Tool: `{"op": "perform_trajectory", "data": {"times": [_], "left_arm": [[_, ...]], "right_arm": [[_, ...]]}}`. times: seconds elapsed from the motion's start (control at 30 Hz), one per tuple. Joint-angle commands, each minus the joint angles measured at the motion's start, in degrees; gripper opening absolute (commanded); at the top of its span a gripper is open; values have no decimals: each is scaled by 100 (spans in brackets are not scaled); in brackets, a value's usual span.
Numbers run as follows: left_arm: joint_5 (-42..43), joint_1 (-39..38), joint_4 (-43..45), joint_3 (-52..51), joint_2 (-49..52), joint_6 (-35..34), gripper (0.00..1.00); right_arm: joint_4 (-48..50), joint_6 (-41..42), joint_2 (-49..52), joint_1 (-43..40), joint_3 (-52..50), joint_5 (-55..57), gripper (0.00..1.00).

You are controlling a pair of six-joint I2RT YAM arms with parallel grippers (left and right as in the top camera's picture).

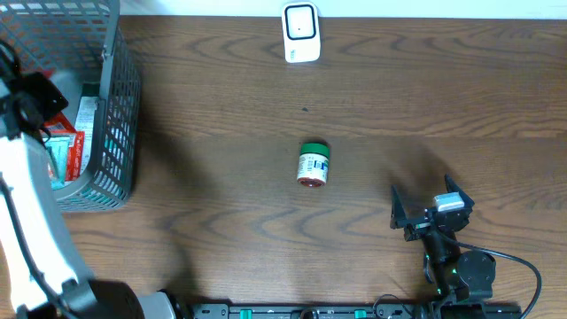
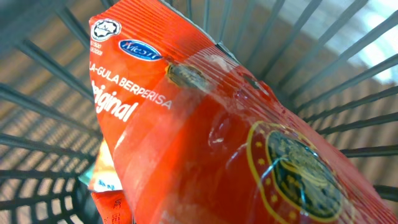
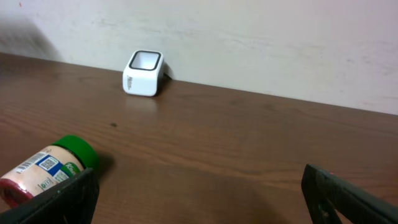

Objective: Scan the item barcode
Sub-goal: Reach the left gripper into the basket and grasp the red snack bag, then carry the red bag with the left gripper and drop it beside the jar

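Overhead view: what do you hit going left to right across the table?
basket → green-lidded jar → right gripper. The scanner shares the jar's left-right span, so it's left out.

White left arm (image 1: 27,204); black right gripper (image 1: 425,200)

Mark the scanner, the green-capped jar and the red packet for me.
scanner (image 1: 301,34), overhead view, on its top face.
green-capped jar (image 1: 312,167), overhead view, on its label.
red packet (image 2: 205,143), left wrist view, on its glossy front.
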Motion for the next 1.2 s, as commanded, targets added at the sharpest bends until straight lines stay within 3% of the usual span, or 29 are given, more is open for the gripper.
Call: {"op": "perform_trajectory", "data": {"times": [0.0,0.13,0.33,0.43,0.6,0.73,0.87,1.17], "left_arm": [[-11,2,284,13,-918,-197,7],[142,-26,258,13,-1867,-651,8],[1226,-691,-879,0,-2787,-1224,8],[1252,-1506,-1453,-105,-2859,-1388,7],[1139,-2855,-1565,-717,-2715,-1637,8],[732,-3842,-1399,-1513,-2310,-2041,7],[302,-5031,-372,-2210,-1029,-2485,8],[-61,-5565,686,-2210,1161,-2653,8]], "right_arm": [[-20,50,-24,-63,-4,9,99],[-20,50,-24,-63,-4,9,99],[-20,50,-26,-63,-4,9,99],[-20,50,-24,-63,-4,9,99],[-20,50,-24,-63,-4,9,99],[-20,50,-24,-63,-4,9,99],[-20,50,-24,-63,-4,9,99],[-20,50,-24,-63,-4,9,99]]}}
